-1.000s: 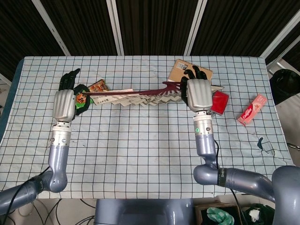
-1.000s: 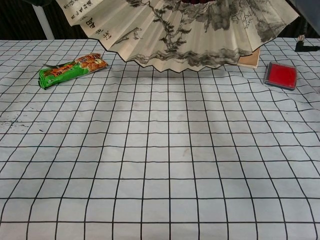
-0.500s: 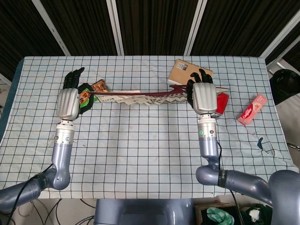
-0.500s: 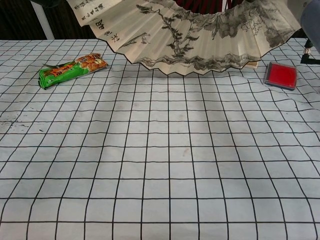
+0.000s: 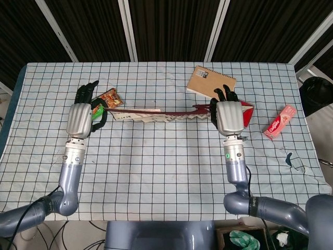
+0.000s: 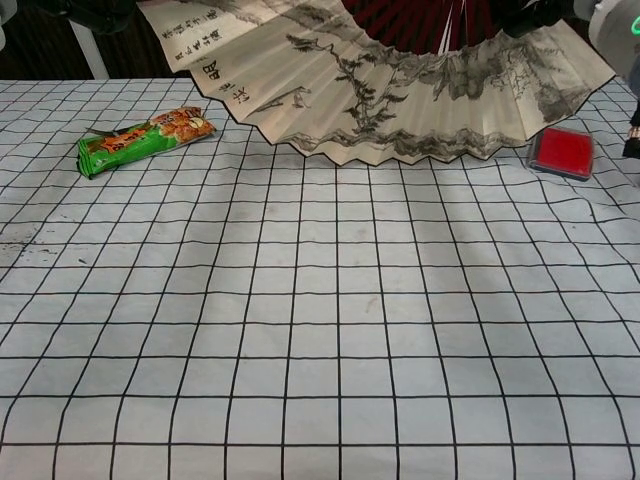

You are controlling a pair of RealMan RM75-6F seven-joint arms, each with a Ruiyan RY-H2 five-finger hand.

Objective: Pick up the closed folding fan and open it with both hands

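Note:
The folding fan [image 6: 400, 90] is spread open, paper leaf with ink painting and calligraphy, dark red ribs at its top. In the head view the fan [image 5: 156, 113] shows edge-on as a long thin band above the table. My left hand [image 5: 82, 119] holds its left end and my right hand [image 5: 229, 116] holds its right end near the pivot. Both hands show their backs in the head view, fingers curled around the fan's outer sticks. In the chest view only parts of both hands show, and the grip is hidden.
A green snack packet [image 6: 145, 138] lies at the left, partly under my left hand in the head view. A brown notebook [image 5: 210, 82] lies behind the fan, a red box [image 6: 561, 151] under its right end, and a pink packet [image 5: 280, 122] at the far right.
Both hands have drawn back toward me with the fan between them. The fan hangs lower and its leaf shows spread wider in the chest view.

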